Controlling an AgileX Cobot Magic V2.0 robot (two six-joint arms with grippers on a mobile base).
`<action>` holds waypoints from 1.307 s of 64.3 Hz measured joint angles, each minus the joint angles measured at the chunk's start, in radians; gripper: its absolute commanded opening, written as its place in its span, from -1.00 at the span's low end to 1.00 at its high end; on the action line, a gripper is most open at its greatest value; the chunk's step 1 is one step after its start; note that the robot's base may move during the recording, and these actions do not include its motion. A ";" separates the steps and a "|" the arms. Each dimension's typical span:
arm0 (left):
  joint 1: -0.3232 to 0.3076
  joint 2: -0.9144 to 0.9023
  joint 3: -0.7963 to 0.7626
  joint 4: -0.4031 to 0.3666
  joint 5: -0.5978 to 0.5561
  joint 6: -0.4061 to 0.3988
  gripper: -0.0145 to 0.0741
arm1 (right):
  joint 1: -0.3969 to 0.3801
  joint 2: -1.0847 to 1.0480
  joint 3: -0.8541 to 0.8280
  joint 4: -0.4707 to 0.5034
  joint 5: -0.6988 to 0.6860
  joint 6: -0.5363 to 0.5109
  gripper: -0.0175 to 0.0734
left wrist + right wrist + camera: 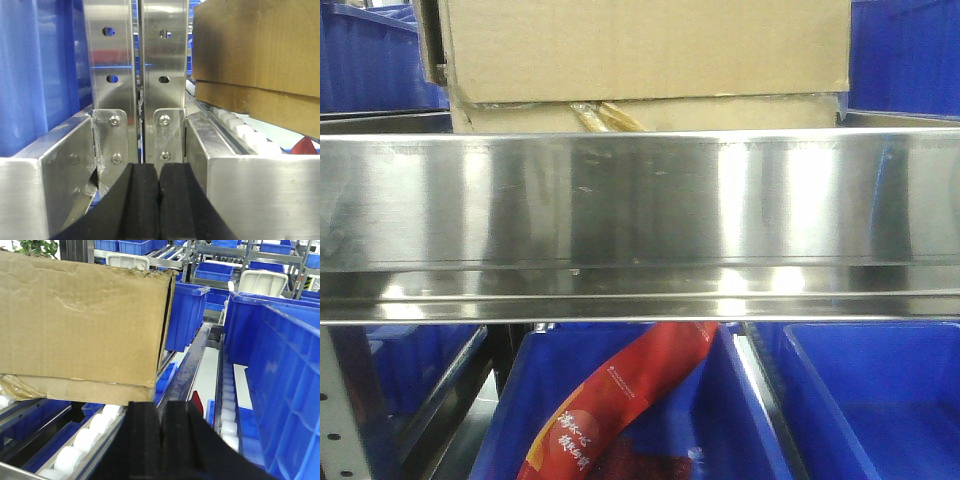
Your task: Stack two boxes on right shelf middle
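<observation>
The large tan cardboard box (645,48) sits on top of the flatter tan box (650,115) with torn yellowish tape, behind the shiny steel front rail (640,210) of the shelf tier. In the right wrist view the large box (80,325) with its creased face rests on the flat box (75,390), over white rollers. In the left wrist view both boxes show at the right, the large one (260,45) above the flat one (260,107). My left gripper (160,200) is shut and empty, in front of the steel uprights. My right gripper (162,440) is shut and empty, just right of the boxes' corner.
Blue plastic bins (280,375) stand on the shelf beside the boxes and behind them. Below the rail, a blue bin (650,420) holds a red printed packet (620,400). Two perforated steel uprights (137,75) stand ahead of the left gripper. White rollers (85,440) line the tier.
</observation>
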State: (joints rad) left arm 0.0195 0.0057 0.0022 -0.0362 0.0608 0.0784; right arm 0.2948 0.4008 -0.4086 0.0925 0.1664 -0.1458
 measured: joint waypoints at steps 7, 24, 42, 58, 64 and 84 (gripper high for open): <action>0.000 0.000 0.000 0.000 0.000 0.000 -0.92 | 0.000 0.000 0.000 0.000 0.000 0.000 -0.95; 0.000 0.000 0.000 0.000 0.000 0.000 -0.92 | 0.000 0.000 0.000 0.000 0.000 0.000 -0.95; 0.000 0.000 0.000 0.000 -0.002 0.000 -0.92 | -0.058 -0.043 0.049 0.013 -0.046 0.005 -0.95; 0.000 0.000 0.000 0.000 -0.006 0.000 -0.92 | -0.217 -0.219 0.247 0.013 -0.120 0.086 -0.95; 0.000 0.000 0.000 0.000 -0.006 0.000 -0.92 | -0.243 -0.288 0.334 0.013 -0.160 0.093 -0.95; 0.000 0.000 0.000 0.000 -0.006 0.000 -0.92 | -0.254 -0.395 0.407 -0.017 -0.116 0.095 -0.95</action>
State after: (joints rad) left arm 0.0195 0.0057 0.0022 -0.0362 0.0551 0.0784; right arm 0.0408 0.0061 -0.0019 0.0759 0.0507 -0.0506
